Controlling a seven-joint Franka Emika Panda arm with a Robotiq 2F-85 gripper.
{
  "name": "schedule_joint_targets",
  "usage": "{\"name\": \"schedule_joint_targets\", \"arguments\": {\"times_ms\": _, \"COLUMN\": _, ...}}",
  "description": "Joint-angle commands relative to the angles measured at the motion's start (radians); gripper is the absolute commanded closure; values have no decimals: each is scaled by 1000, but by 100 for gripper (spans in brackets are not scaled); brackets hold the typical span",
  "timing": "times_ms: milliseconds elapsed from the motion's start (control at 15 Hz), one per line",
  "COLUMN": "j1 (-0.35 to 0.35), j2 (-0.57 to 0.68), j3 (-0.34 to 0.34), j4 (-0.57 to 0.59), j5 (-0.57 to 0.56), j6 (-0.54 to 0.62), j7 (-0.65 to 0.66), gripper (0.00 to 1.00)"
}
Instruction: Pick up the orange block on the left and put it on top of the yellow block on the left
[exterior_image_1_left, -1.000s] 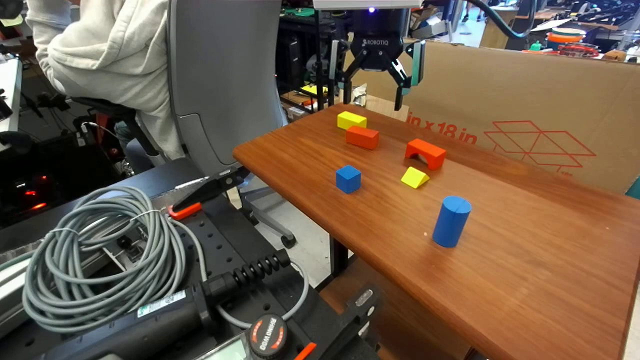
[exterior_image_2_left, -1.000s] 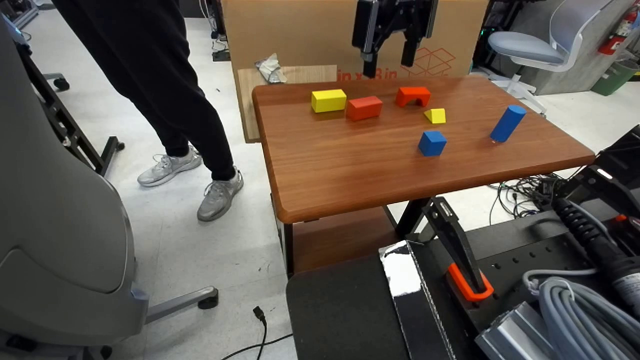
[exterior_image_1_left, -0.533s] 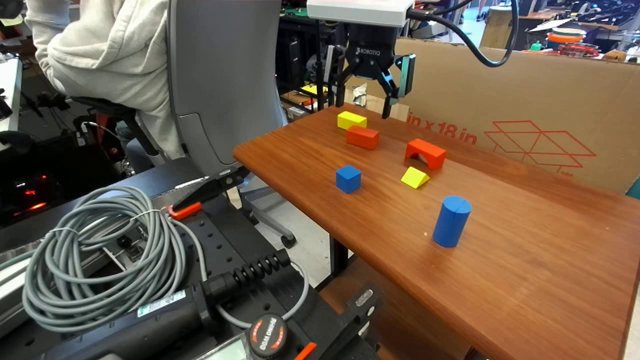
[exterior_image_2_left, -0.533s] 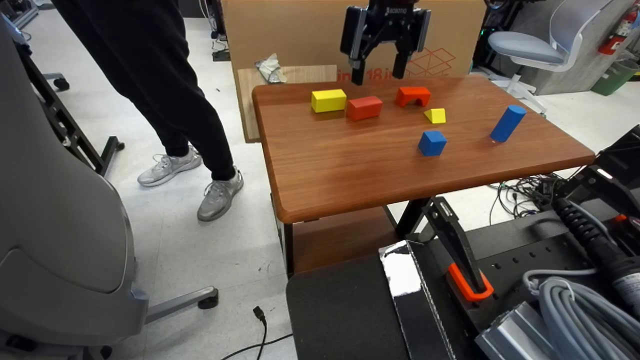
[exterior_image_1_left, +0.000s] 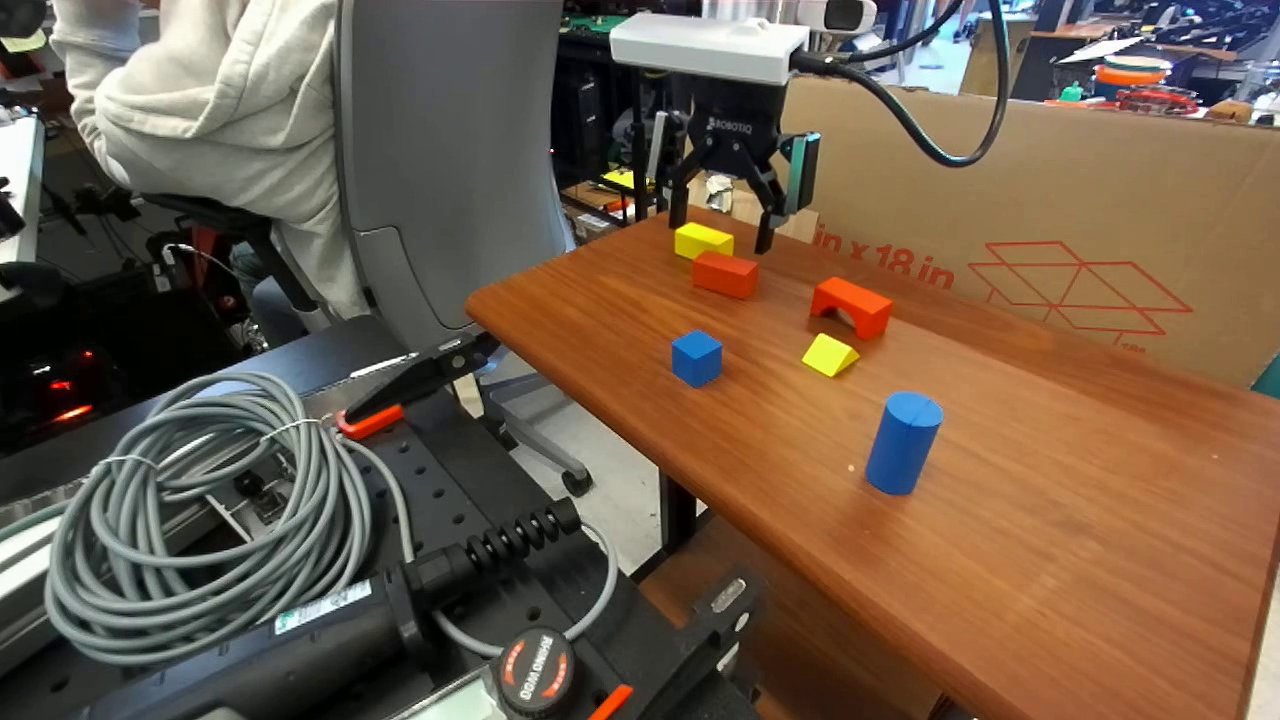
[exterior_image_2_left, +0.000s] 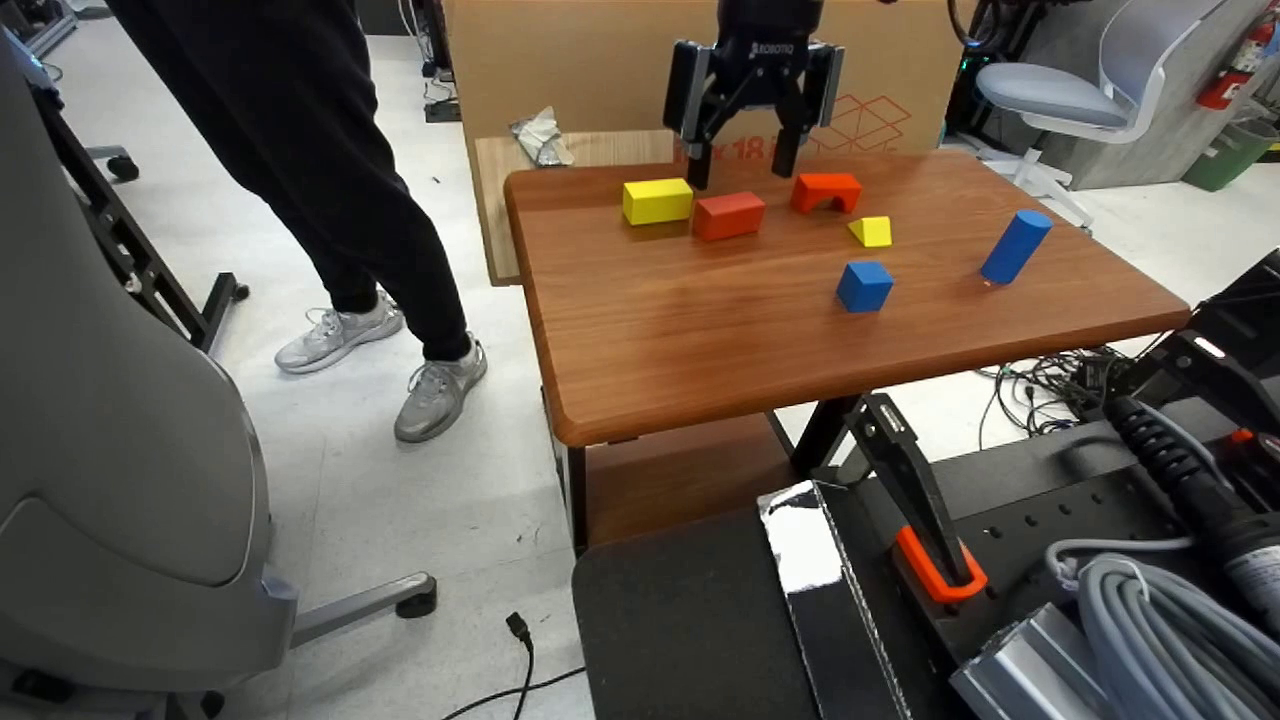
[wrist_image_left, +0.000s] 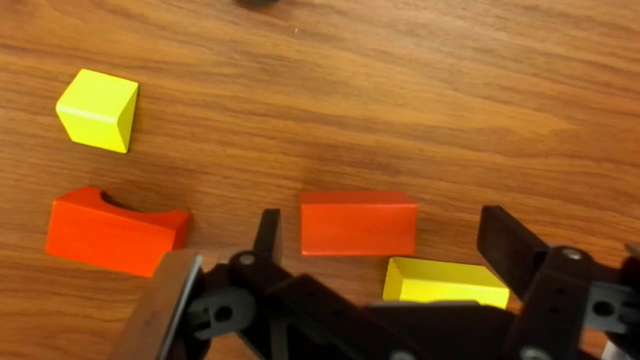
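Note:
The orange block (exterior_image_1_left: 725, 275) is a plain oblong block lying on the table, also in an exterior view (exterior_image_2_left: 728, 216). In the wrist view it (wrist_image_left: 358, 229) shows between the fingertips, nearer the left one. The oblong yellow block (exterior_image_1_left: 703, 240) lies close beside it, also in an exterior view (exterior_image_2_left: 657, 202). In the wrist view the yellow block (wrist_image_left: 445, 282) is partly hidden by the gripper body. My gripper (exterior_image_1_left: 721, 236) is open and empty, above the table over these two blocks. It also shows in an exterior view (exterior_image_2_left: 742, 175) and the wrist view (wrist_image_left: 381, 212).
An orange arch block (exterior_image_1_left: 851, 306) and a yellow wedge (exterior_image_1_left: 830, 355) lie nearby on the wooden table (exterior_image_1_left: 1060, 500). A blue cube (exterior_image_1_left: 697, 359) and a blue cylinder (exterior_image_1_left: 903, 443) stand farther off. A cardboard sheet (exterior_image_1_left: 1000, 200) stands along the table's far edge.
My gripper has moved down and toward the oblong yellow and orange blocks, staying open. The blocks have not moved.

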Motion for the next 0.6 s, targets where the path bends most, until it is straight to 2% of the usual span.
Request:
{"name": "schedule_joint_targets", "arguments": {"times_ms": 0, "j1": 33, "j2": 47, "j3": -30, "j4": 62, "j5": -16, "j6": -11, "j7": 37, "gripper": 0}}
{"name": "schedule_joint_targets", "arguments": {"times_ms": 533, "j1": 59, "j2": 95, "j3": -56, "j4": 114, "j5": -44, "j6": -31, "j7": 59, "gripper": 0}}
